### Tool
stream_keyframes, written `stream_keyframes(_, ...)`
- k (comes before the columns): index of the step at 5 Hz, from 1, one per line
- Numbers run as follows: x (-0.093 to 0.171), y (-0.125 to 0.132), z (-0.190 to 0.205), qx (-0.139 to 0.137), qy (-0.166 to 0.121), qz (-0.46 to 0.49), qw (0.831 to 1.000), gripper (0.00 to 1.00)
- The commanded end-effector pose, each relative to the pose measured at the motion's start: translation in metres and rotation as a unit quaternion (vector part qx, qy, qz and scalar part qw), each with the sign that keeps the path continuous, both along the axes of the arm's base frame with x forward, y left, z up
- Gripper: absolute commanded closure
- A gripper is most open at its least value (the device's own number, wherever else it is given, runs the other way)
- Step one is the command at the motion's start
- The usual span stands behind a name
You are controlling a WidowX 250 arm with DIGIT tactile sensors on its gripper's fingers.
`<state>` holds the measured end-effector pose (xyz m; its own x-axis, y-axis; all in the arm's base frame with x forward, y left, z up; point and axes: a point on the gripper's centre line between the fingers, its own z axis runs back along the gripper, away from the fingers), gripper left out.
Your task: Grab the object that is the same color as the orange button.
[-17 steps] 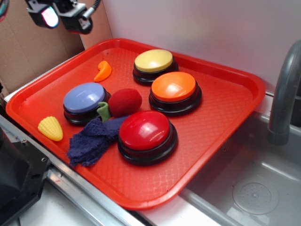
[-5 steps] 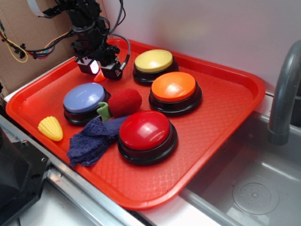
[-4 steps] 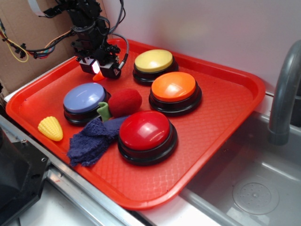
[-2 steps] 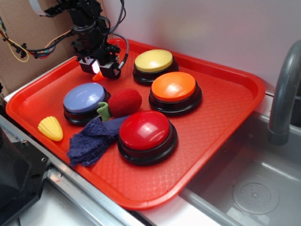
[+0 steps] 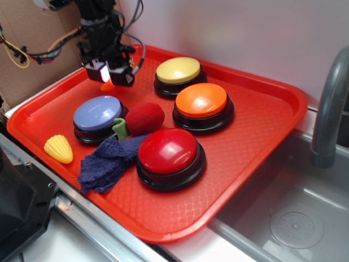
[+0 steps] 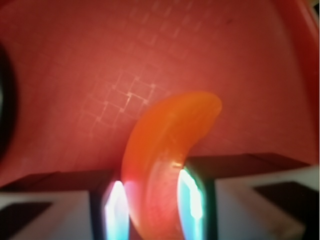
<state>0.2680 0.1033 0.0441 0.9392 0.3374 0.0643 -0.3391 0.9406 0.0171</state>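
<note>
The small glossy orange curved toy (image 6: 167, 150) sits between my two fingers in the wrist view, with lit pads (image 6: 192, 200) pressed on both of its sides. In the exterior view only its tip (image 5: 107, 85) shows under my gripper (image 5: 110, 76), which is shut on it just above the far left part of the red tray (image 5: 289, 93). In the wrist view the gripper (image 6: 152, 200) holds the toy with the tray floor behind it. The orange button (image 5: 201, 100) stands on its black base to the right, apart from the gripper.
On the tray stand a yellow button (image 5: 178, 70), a red button (image 5: 167, 151) and a blue button (image 5: 97, 112). A red fuzzy ball (image 5: 144, 118), a blue cloth (image 5: 106, 161) and a yellow corn toy (image 5: 58, 148) lie nearby. A sink (image 5: 294, 218) and faucet (image 5: 330, 109) are at the right.
The gripper came down over the orange toy and closed on it. In the last half second it has moved slightly up and left with the toy between its fingers.
</note>
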Motion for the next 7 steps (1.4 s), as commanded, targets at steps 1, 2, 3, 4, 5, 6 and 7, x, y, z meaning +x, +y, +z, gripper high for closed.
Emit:
stream_keyframes(1,0.004,-0.017,0.063,0.012,-0.038,-0.016,0.999,1.00)
stream_keyframes(2,-0.002,-0.031,0.082,0.001,-0.026,-0.024,0.999,1.00)
stream_keyframes(3,-0.006,-0.046,0.096,-0.008,-0.026,-0.040,0.999,1.00)
stream_keyframes(4,-0.014,-0.074,0.113,0.005,-0.003,-0.067,0.998,1.00)
stream_keyframes(5,-0.022,-0.094,0.118,0.001,0.008,-0.092,0.996,1.00)
stream_keyframes(6,-0.031,-0.106,0.119,-0.024,0.021,-0.116,0.993,1.00)
stream_keyframes(7,-0.030,-0.108,0.121,-0.015,0.033,-0.122,0.992,1.00)
